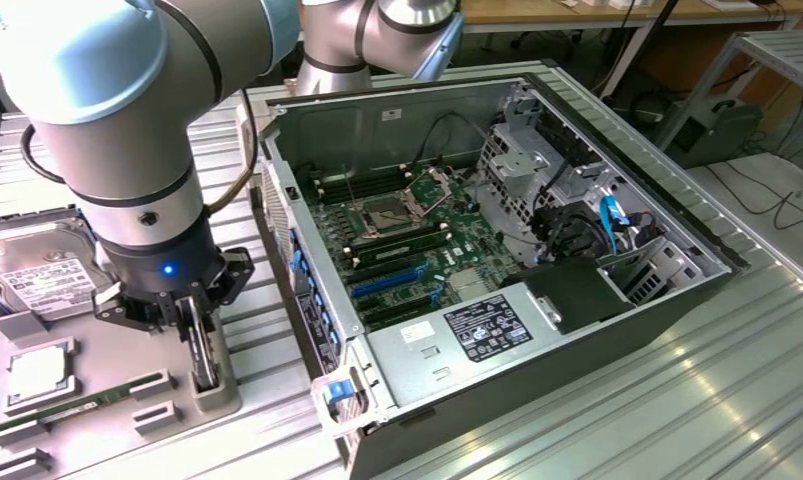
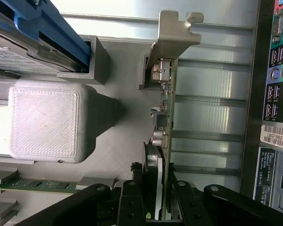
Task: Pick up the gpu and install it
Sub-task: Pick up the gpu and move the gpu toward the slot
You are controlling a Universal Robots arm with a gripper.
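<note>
Black gpu (image 2: 164, 101) stood on edge at the grey tray (image 1: 221, 398); we noted the gripper (image 1: 196, 338) clamping its faces, jaws part-closed.

dull metal bracket (image 2: 172, 42) on gpu (image 2: 164, 117), matt ribbed plastic block (image 2: 45, 122)

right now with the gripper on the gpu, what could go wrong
1. The gpu stands on edge, its bracket by the gray holder; a tilted lift may snag there.
2. The gripper pinches by raised parts on the card, so it might slip or stress them.
3. The open case stands close beside; a swing could clip it.
</note>
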